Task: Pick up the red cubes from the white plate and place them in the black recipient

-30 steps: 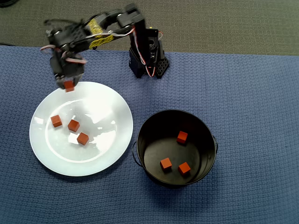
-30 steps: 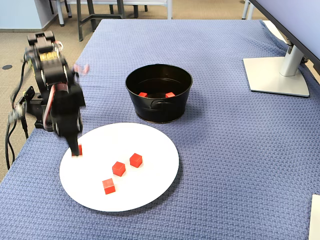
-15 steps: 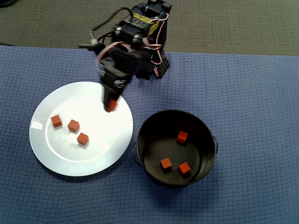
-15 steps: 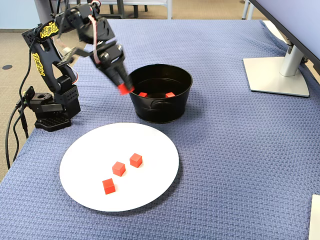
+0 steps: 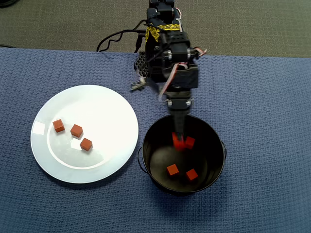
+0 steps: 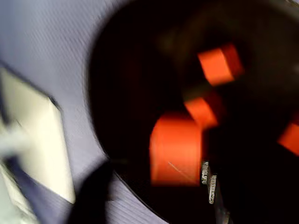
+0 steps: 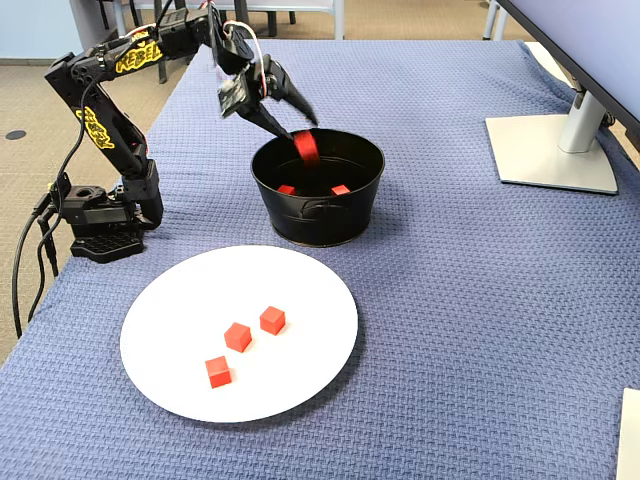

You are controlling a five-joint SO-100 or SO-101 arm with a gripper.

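1. Overhead view: hand [image 5: 179,141] releasing one small orange-red cube [image 5: 177,141] above the round black metal pot [image 5: 214,131]; three cubes inside, three on the glossy white plate [image 5: 112,104].
2. Wrist view: blurred; released cube over pot interior.
3. Fixed view: placing step; release under way, judged.

Black arm [image 7: 95,110], yellow lettering, white wires

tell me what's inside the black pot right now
In the overhead view the black pot holds three loose red cubes on its floor. The gripper, letting go of a fourth cube, hangs over it and partly covers one.
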